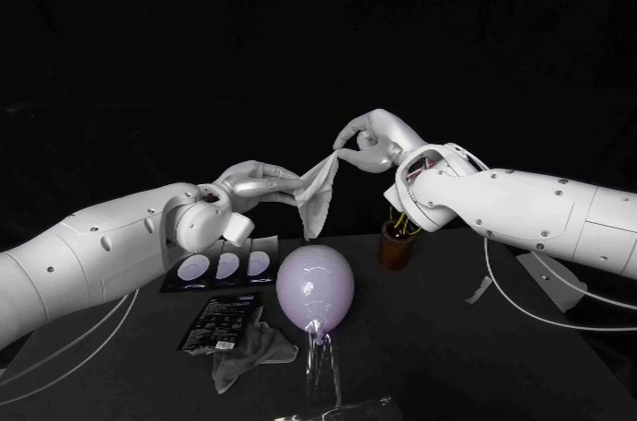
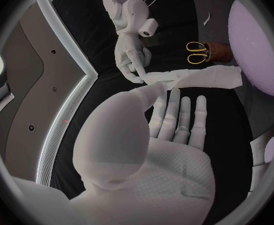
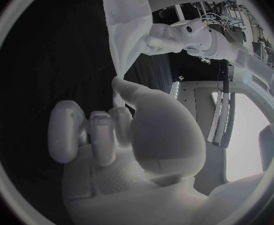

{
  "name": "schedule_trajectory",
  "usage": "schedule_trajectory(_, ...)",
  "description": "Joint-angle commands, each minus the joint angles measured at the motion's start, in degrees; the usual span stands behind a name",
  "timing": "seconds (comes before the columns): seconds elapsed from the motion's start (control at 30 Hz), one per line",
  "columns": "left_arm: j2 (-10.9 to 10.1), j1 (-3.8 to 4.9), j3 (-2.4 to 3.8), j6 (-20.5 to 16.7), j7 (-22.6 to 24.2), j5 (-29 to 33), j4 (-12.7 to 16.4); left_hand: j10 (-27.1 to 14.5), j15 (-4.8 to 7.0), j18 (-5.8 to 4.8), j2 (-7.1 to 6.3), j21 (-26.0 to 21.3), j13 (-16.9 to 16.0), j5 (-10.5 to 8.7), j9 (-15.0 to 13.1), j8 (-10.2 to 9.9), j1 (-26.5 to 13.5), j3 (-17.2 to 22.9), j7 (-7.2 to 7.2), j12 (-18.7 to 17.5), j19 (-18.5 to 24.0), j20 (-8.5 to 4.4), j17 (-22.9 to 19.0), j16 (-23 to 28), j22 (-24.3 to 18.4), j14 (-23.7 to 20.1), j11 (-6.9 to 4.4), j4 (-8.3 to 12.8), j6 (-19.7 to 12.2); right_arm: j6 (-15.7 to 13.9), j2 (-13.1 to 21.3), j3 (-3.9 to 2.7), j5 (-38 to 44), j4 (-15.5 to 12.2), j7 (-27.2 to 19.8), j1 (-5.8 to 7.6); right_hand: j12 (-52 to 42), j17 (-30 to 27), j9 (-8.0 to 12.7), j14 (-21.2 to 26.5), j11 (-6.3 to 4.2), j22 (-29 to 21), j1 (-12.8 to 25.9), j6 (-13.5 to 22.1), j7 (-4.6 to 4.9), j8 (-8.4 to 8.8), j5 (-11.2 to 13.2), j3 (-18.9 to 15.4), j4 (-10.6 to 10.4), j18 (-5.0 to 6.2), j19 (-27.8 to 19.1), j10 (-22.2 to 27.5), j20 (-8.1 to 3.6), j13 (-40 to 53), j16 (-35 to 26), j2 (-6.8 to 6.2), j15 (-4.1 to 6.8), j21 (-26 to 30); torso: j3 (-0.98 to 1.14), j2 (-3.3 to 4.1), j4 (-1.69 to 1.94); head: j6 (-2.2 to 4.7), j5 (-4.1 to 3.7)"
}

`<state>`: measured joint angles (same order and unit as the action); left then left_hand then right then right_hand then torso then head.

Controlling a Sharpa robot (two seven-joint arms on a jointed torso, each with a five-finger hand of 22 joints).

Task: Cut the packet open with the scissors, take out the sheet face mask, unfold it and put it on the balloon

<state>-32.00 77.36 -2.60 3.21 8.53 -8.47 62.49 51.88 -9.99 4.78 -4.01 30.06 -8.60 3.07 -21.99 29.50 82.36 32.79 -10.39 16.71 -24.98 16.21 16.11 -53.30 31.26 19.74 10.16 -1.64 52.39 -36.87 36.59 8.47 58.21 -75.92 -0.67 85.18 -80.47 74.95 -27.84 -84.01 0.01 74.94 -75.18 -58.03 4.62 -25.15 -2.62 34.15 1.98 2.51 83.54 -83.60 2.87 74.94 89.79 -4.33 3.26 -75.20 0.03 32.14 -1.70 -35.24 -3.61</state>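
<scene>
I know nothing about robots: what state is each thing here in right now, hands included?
White sheet face mask: lifted in the air, hanging, partly folded.
Lavender oval balloon: inflated, bare, no mask on it.
Black printed packet: lying flat on the black table, unheld.
Gold-handled scissors: standing in a brown cup, handles up.
Left silver hand: pinches the mask's side.
Right silver hand: pinches the mask's top corner.

The mask [image 1: 318, 189] spans left hand [image 1: 260, 183] to right hand [image 1: 370, 146].
</scene>
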Motion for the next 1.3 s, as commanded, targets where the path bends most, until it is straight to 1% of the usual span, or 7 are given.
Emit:
schedule_trajectory(0.03, 0.11, 0.17, 0.09, 2.46, 1.22, 2.91, 0.17, -1.46, -1.31, -1.04, -0.43, -5.02, 2.16, -0.35, -4.16, 0.85, -0.78, 1.4, -1.37, -3.03, 2.05, 0.49, -2.9, 5.24, -3.45, -1.08, 0.72, -0.07, -0.39, 1.37, -0.5, -0.04, -0.35, 0.82, -2.21, 0.03, -0.06, 15.05, -0.05, -5.99, 0.11, 10.99, -0.29, -0.33, -0.09, -0.19, -0.16, 0.42, -0.02, 0.53, 0.44, -1.54, -0.13, 8.46, 0.21, -0.22, 0.17, 0.45, -0.04, -0.02, 0.06, 0.06, -0.01)
schedule_trajectory(0.27, 0.04, 0.17, 0.08, 5.78, 3.69, 8.38, 0.34, -1.39, -2.08, -1.21, -0.01, -16.22, 4.78, -0.42, -7.96, 4.34, -0.87, 3.77, -2.99, -9.65, 0.87, 0.59, -10.11, 20.46, -14.34, 4.52, 2.08, -0.27, -4.81, 2.38, -1.71, -0.04, -0.82, 2.85, -2.82, 0.02, -0.01, 15.05, -0.05, -5.99, 0.11, 10.98, -0.28, -0.31, -0.08, -0.19, -0.16, 0.43, -0.03, 0.54, 0.41, -1.51, -0.12, 8.42, 0.21, -0.21, 0.17, 0.51, -0.06, -0.01, 0.02, 0.06, -0.02)
schedule_trajectory(0.4, 0.08, 0.17, 0.07, 7.23, 5.18, 11.78, 0.36, -4.72, -2.96, -1.2, 2.32, -21.49, 4.97, -0.4, -12.27, 10.75, -0.94, 5.35, -4.36, -13.01, 1.77, 0.62, -12.99, 31.94, -20.05, 2.22, 3.36, -0.52, -11.4, 2.68, -2.3, -0.04, -0.96, 3.78, -3.11, 0.0, 0.0, 15.05, -0.05, -5.99, 0.12, 10.96, -0.26, -0.26, -0.07, -0.19, -0.16, 0.45, -0.06, 0.56, 0.38, -1.5, -0.12, 8.42, 0.21, -0.18, 0.17, 0.58, -0.05, 0.0, 0.06, 0.09, 0.01)
schedule_trajectory(0.53, 0.21, 0.16, 0.07, 7.88, 6.49, 14.76, 0.4, -7.82, -2.96, -0.72, 4.24, -22.01, 5.18, -0.26, -14.29, 14.21, -1.41, 7.05, -5.11, -13.31, -0.98, 0.54, -12.84, 32.53, -20.98, 5.31, 3.69, -1.51, -15.6, 3.29, -2.76, -0.04, -1.36, 4.56, -3.63, -0.02, 0.0, 15.05, -0.05, -5.99, 0.12, 10.96, -0.26, -0.26, -0.07, -0.19, -0.16, 0.45, -0.06, 0.56, 0.38, -1.5, -0.12, 8.42, 0.21, -0.18, 0.17, 0.58, -0.04, 0.0, -0.01, 0.17, 0.06)
schedule_trajectory(0.6, 0.27, 0.16, 0.07, 8.17, 6.96, 16.12, 0.43, -8.41, -3.47, -0.44, 4.91, -22.79, 4.98, -0.37, -17.57, 20.13, -2.49, 9.91, -6.29, -12.78, -3.42, 0.81, -12.86, 34.01, -22.03, 7.2, 3.67, -2.16, -20.1, 3.9, -3.0, -0.03, -1.69, 4.94, -3.92, -0.04, 0.11, 15.05, -0.06, -5.99, 0.12, 10.93, -0.25, -0.22, -0.07, -0.19, -0.16, 0.48, -0.07, 0.58, 0.34, -1.44, -0.11, 8.35, 0.21, -0.16, 0.16, 0.68, -0.04, -0.01, -0.01, 0.14, 0.1)
schedule_trajectory(0.93, 0.42, 0.15, 0.06, 10.22, 4.77, 19.13, 0.61, -8.38, -2.52, 4.04, 5.96, -21.65, 4.9, -0.37, -24.11, 32.55, -6.63, 18.62, -6.64, -12.71, -18.96, 0.47, -12.13, 34.23, -23.15, 17.21, 4.44, -6.02, -32.57, 4.39, -4.14, -0.02, -4.28, 6.49, -5.22, -0.05, 1.25, 15.05, -0.11, -5.99, 0.24, 10.75, 0.05, 0.35, 0.04, -0.2, -0.16, 0.49, -0.35, 0.7, 0.02, -0.78, -0.04, 7.62, 0.21, -0.12, 0.05, 1.36, 0.01, -0.03, -0.02, 0.32, -0.04)
schedule_trajectory(1.3, 0.33, 0.15, 0.06, 11.24, 0.82, 19.57, 1.08, -9.57, -2.19, 4.89, 6.45, -21.4, 4.86, -0.32, -25.39, 35.98, -7.97, 20.31, -6.68, -12.58, -23.93, 0.4, -11.96, 35.42, -24.27, 19.26, 4.44, -7.36, -36.21, 3.6, -5.56, -0.02, -7.39, 8.79, -5.68, -0.11, 3.15, 15.05, -0.2, -5.99, 0.3, 10.45, 0.25, 0.82, 0.09, -0.25, -0.16, 0.38, -0.55, 0.91, -0.47, 0.25, 0.03, 6.37, 0.21, -0.18, -0.02, 2.51, -0.02, -0.03, 0.02, 0.44, -0.18)
